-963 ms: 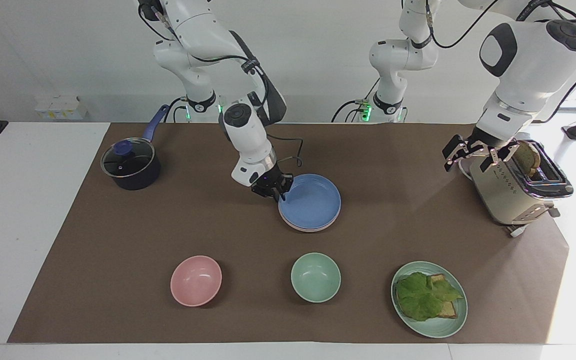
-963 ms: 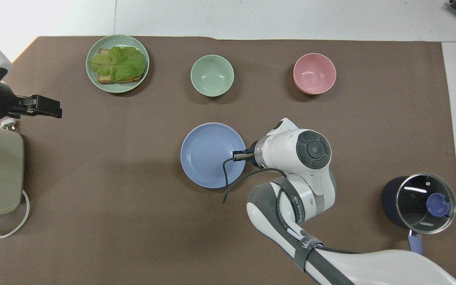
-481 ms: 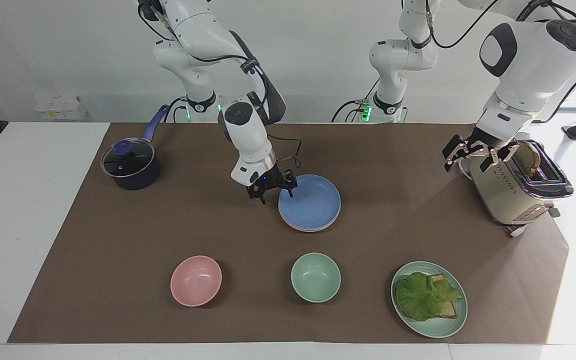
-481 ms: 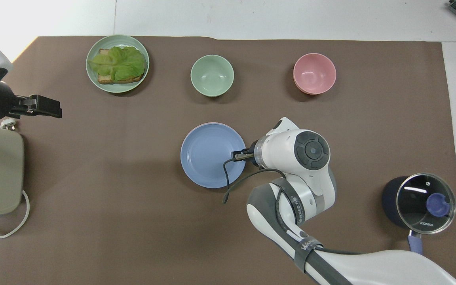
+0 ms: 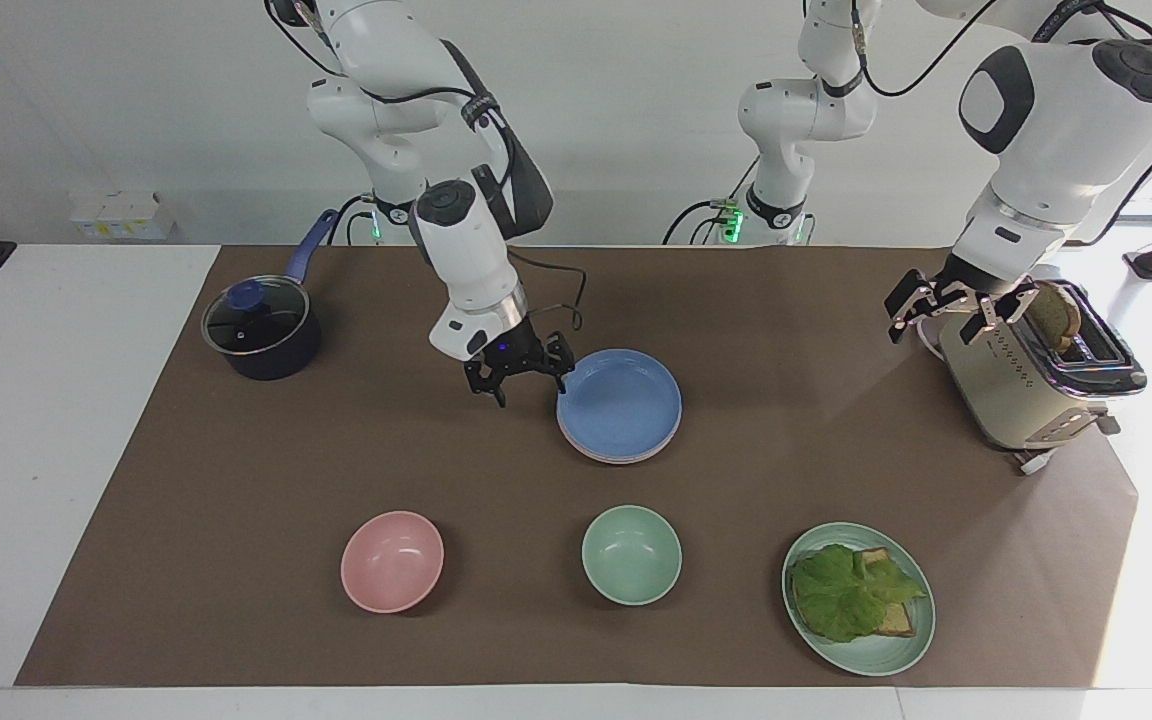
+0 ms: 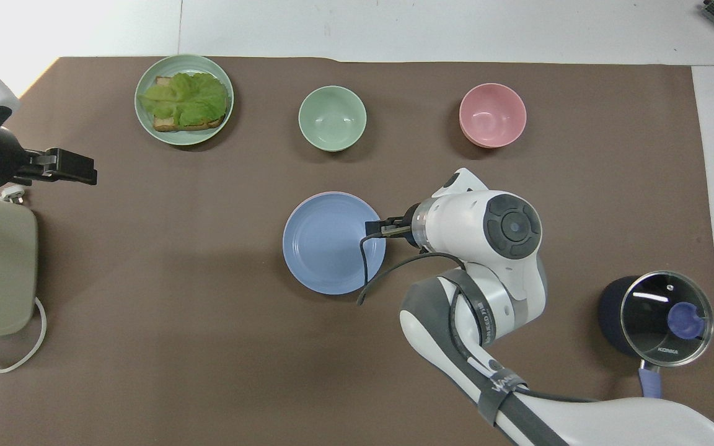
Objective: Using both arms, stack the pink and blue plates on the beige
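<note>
The blue plate point(image 5: 619, 403) point(image 6: 333, 242) lies on top of a stack in the middle of the brown mat. A thin pale rim of the pink plate point(image 5: 618, 457) peeks out under its edge. The beige plate is hidden beneath them. My right gripper point(image 5: 526, 386) hangs open well above the mat beside the blue plate's rim, toward the right arm's end, holding nothing. In the overhead view its wrist covers most of it, and only the fingertips point(image 6: 388, 228) show at the plate's edge. My left gripper point(image 5: 944, 320) point(image 6: 72, 167) waits open and empty in the air over the toaster's end.
A dark pot with a glass lid point(image 5: 261, 328) stands toward the right arm's end. A pink bowl point(image 5: 392, 561), a green bowl point(image 5: 631, 554) and a green plate with lettuce and bread point(image 5: 858, 598) line the edge farthest from the robots. The toaster point(image 5: 1031, 375) holds a bread slice.
My right gripper opened, let go of the blue plate's rim, then rose and drew away from the stack toward the right arm's end. The left arm stayed still.
</note>
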Motion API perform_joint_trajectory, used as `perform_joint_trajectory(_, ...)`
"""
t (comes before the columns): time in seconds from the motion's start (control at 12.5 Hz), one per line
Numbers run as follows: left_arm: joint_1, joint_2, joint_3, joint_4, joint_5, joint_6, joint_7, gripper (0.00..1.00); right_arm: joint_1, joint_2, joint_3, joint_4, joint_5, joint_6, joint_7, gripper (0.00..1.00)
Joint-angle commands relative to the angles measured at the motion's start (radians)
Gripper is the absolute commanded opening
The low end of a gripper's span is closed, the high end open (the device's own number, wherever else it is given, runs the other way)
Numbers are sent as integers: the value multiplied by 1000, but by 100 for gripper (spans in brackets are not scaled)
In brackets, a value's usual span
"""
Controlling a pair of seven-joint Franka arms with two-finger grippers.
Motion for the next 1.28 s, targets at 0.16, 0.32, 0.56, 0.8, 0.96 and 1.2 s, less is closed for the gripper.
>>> perform_joint_trajectory(0.16,7,5,-5,14,13,-16,3,100,-168,-130,3,73,-13,-260,-107,100)
perform_joint_trajectory(0.32,7,5,-5,14,13,-16,3,100,-240,-170,-12,108,-14,-347,-125,100)
perform_joint_trajectory(0.56,7,5,-5,14,13,-16,3,100,-317,-178,-24,206,-17,-488,-138,100)
perform_joint_trajectory(0.8,7,5,-5,14,13,-16,3,100,-331,-181,-69,287,-114,-585,-155,100)
perform_joint_trajectory(0.96,7,5,-5,14,13,-16,3,100,-334,-178,-77,336,-128,-622,-158,100)
perform_joint_trajectory(1.2,7,5,-5,14,13,-16,3,100,-335,-167,-92,419,-134,-704,-156,100)
